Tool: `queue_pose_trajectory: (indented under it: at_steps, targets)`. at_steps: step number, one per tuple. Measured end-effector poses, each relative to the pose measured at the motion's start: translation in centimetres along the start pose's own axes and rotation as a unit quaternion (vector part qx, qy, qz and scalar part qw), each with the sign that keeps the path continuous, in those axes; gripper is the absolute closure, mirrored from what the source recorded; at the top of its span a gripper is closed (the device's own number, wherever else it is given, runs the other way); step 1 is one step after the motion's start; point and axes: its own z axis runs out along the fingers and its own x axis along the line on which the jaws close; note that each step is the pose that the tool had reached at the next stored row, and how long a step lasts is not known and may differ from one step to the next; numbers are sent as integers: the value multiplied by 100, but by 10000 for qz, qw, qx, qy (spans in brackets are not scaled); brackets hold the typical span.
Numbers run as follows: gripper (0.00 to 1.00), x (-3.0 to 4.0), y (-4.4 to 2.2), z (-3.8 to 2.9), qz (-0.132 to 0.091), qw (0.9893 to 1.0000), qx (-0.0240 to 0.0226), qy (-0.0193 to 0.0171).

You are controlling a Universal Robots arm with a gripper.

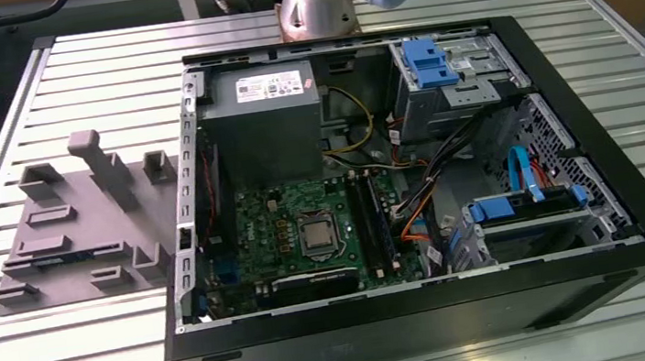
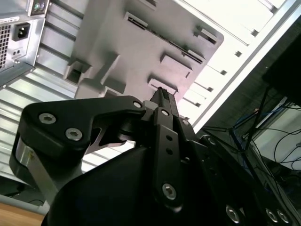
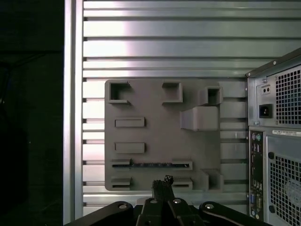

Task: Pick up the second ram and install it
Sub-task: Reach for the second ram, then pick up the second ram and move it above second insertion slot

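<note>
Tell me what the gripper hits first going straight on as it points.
Probably the gray fixture plate, close beside the slot holding the second ram; the gripper points at it, though depth is unclear.

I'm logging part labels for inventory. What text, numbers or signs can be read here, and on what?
Nothing can be read for certain.
Power supply label, exterior view: print too small.
Rear-panel sticker, first wrist view: blurred.
Second ram in the grey fixture, first wrist view: no legible marking.

The thin, dark second ram [image 3: 151, 165] sits edgewise in a slot of the grey tray [image 3: 155, 134].
</note>
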Motion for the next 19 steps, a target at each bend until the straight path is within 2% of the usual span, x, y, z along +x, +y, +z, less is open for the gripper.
queue_pose_trajectory:
  at_steps: [2,3,19]
  targets:
    - [89,61,-4,5,-2,10000,0,1]
    - [89,69,-4,6,-2,10000,0,1]
    - [89,77,-5,5,-15,10000,0,2]
